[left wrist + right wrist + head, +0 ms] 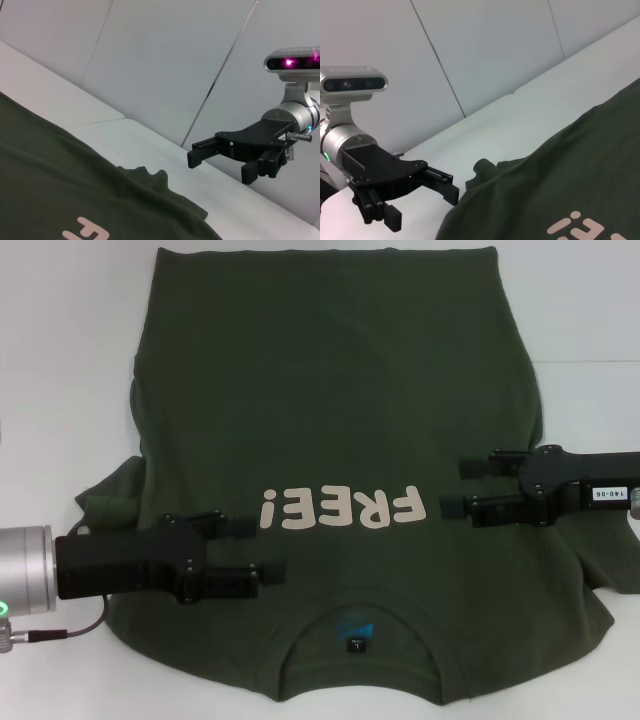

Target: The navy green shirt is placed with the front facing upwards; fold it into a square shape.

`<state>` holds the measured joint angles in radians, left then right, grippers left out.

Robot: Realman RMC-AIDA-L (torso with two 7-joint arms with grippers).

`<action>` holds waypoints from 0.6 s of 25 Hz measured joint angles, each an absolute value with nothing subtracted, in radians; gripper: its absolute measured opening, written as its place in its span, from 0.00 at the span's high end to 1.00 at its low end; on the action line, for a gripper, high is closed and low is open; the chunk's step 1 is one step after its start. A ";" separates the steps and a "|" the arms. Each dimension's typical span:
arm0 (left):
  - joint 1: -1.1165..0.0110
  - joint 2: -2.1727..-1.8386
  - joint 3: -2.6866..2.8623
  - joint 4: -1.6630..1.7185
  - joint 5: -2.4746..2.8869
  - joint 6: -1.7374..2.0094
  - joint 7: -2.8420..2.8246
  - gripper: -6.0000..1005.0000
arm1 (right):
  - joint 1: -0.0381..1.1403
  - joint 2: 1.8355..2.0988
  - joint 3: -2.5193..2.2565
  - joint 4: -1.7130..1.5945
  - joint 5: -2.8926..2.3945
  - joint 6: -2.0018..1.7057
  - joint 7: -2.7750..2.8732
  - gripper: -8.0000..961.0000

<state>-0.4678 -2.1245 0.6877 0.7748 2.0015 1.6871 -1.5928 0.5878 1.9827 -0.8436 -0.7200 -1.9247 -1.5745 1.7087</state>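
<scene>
Shirt spread flat on table, print up, collar toward 6 o'clock in head view, hem toward 12. Cream "FREE!" print read upside down from the head camera, so chest facing up as the task wants. Neck label visible inside the collar at 6 o'clock. Both sleeves already tucked or bunched against the body, one crumpled at 9 o'clock, the other at 3 to 4 o'clock.

Left gripper over the shirt near 7 o'clock, pointing inward toward the print, fingers apart and gripping nothing. Right gripper at 3 o'clock, likewise aimed inward, fingers spread, nothing between them. In the left wrist view, right gripper seen well above the cloth, clear of it; in the right wrist view, left gripper seen the same way, off the fabric.

Mirrored poses, facing each other across the chest: probably lined up for a paired grab at the shoulders or side edges, so both sides lift evenly. No fold of the body visible yet; probably early in the task. Bunched sleeves a likely source of a lumpy, uneven square.
</scene>
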 joint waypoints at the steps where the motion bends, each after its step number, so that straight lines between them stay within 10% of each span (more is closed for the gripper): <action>1: -0.468 -2.125 0.687 0.775 2.003 1.687 -1.593 0.10 | 0.588 1.983 -0.844 -0.720 -1.924 -1.575 1.710 0.05; 15: -0.464 -2.126 0.676 0.773 2.005 1.624 -1.631 0.10 | 0.585 1.991 -0.842 -0.717 -1.920 -1.570 1.704 0.05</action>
